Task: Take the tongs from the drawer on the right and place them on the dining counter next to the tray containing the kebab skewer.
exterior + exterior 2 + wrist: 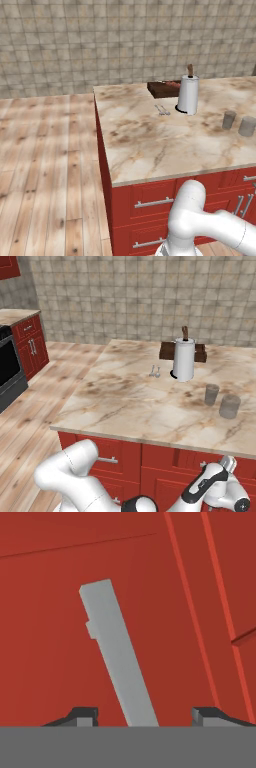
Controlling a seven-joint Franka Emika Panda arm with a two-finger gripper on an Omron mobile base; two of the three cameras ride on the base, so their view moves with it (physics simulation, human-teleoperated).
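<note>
Left base view. We see the dining counter (150, 135), an island with a beige, brown-veined marble top over a red cabinet base with grey bar handles on its drawer fronts. At the far edge of the top lies the dark brown tray (162, 89); a reddish strip along its upper edge may be the kebab skewer, but we cannot resolve it. Just in front of the tray's right end stands a white paper towel roll (188, 94) on a holder with a brown post. Two small silvery utensils lie on the marble to the left of the roll. Two grey cups (238, 123) stand near the right edge, well apart from the tray. The floor is pale wood planking; the back wall is beige-grey square tile. The white arm rises at lower right.

Right base view. We see the same counter top (140, 401), the tray (166, 350) behind the roll (183, 360), the utensils (154, 372) and the cups (221, 400). At far left stand a red wall cabinet (31, 346) and a dark oven front (10, 373).

Hand view. We see the gripper (145, 716) facing a red cabinet front close up, with a grey bar handle (119, 657) running diagonally between the two finger tips (82, 716). The fingers stand apart on either side of the handle, not touching it.

We can see no tongs and no legible writing or labels.
</note>
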